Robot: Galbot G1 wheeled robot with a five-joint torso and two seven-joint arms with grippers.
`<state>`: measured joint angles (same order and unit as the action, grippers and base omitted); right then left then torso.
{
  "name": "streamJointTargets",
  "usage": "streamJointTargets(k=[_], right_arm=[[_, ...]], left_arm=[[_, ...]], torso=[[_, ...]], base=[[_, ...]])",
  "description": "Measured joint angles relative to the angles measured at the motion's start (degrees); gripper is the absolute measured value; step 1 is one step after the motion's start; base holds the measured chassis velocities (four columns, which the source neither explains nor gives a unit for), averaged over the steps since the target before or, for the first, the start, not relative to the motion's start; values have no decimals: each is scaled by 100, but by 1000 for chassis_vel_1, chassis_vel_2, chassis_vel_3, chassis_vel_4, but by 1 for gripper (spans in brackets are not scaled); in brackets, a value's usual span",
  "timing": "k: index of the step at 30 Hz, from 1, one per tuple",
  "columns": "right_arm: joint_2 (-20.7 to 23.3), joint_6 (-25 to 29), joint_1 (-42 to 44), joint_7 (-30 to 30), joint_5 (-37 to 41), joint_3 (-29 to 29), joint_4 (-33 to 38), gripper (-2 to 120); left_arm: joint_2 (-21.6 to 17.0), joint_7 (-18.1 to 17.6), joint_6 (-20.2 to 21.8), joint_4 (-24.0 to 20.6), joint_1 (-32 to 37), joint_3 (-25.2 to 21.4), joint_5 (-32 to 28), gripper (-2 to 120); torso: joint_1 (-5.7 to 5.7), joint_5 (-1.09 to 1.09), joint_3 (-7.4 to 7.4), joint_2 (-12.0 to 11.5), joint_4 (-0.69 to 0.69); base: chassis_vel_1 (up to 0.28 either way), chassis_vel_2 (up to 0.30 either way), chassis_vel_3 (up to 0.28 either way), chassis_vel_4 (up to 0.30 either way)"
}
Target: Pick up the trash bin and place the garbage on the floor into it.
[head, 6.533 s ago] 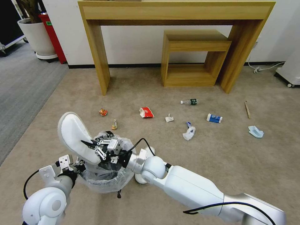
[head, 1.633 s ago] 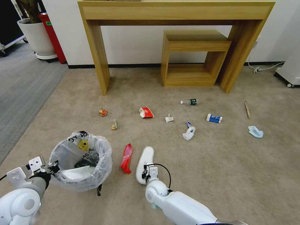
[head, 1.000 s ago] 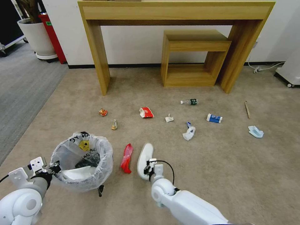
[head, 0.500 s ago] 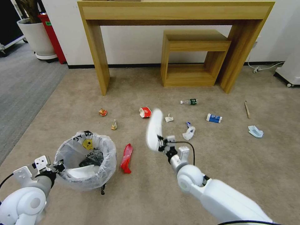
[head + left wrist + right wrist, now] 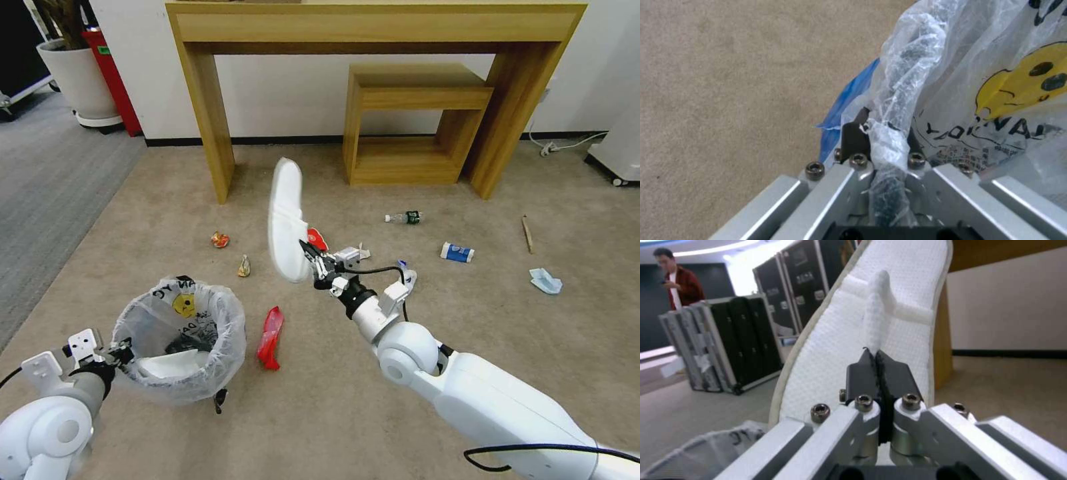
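- At the lower left of the head view, the trash bin [image 5: 177,347] is held just above the floor [image 5: 467,333]; its rim and crinkly liner are pinched between the closed fingers of the left gripper [image 5: 120,352]; one white slipper [image 5: 170,365] already lies inside.
- The bin is judged light but floppy at the liner; the rim where plastic and hard edge are clamped together looks the surest hold; the thin film could slip or tear.
- Above the carpet, right of the bin, a second white slipper [image 5: 285,220] is raised upright; its strap is gripped by the shut fingers of the right gripper [image 5: 313,261]; it is judged soft and light, apt to swing.
- A red plastic bag [image 5: 270,337] lies just beside the bin.
- Farther off are scattered a small bottle [image 5: 405,217], a blue-white carton [image 5: 457,253], a blue mask [image 5: 546,281] and a wooden stick [image 5: 527,233].
- A wooden desk [image 5: 373,27] stands by the wall beyond; small wrappers and the red bag lie on the carpet between slipper and bin.
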<state>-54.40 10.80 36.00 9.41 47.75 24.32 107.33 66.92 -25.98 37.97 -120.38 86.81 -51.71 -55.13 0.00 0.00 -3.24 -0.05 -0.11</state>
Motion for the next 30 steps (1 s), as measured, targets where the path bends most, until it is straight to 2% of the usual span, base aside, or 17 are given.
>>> streamJointTargets(k=[12, 16, 18, 23, 26, 30], right_arm=[[-114, 514, -261, -644, 1, 308, -133, 0], [-314, 796, -542, -968, -47, 622, -313, 0], [-553, 925, -752, -1111, -43, 902, -488, 0], [-757, 1003, -932, -1284, -84, 1152, -695, 0], [-1021, 1061, -1299, -1491, -255, 1540, -1037, 0], [-1127, 1067, -1616, -1558, -343, 1780, -1212, 0]], left_arm=[[-4, -13, 3, 18, -40, 54, -7, 0], [9, -18, 8, -33, -33, 76, -8, 0], [32, -31, 14, -92, -16, 98, -8, 0], [46, -38, 20, -146, -4, 108, -6, 0], [74, -41, 25, -214, 3, 118, -6, 0], [106, -44, 29, -251, 5, 132, -5, 0]], torso=[[0, 0, 0, 0, -1], [0, -1, 0, 0, -1], [0, -1, 0, 0, 0], [0, -1, 0, 0, 0], [0, -1, 0, 0, 0], [0, -1, 0, 0, 0]], base=[[0, 0, 0, 0], [0, 0, 0, 0], [0, 0, 0, 0], [0, 0, 0, 0], [0, 0, 0, 0], [0, 0, 0, 0]])
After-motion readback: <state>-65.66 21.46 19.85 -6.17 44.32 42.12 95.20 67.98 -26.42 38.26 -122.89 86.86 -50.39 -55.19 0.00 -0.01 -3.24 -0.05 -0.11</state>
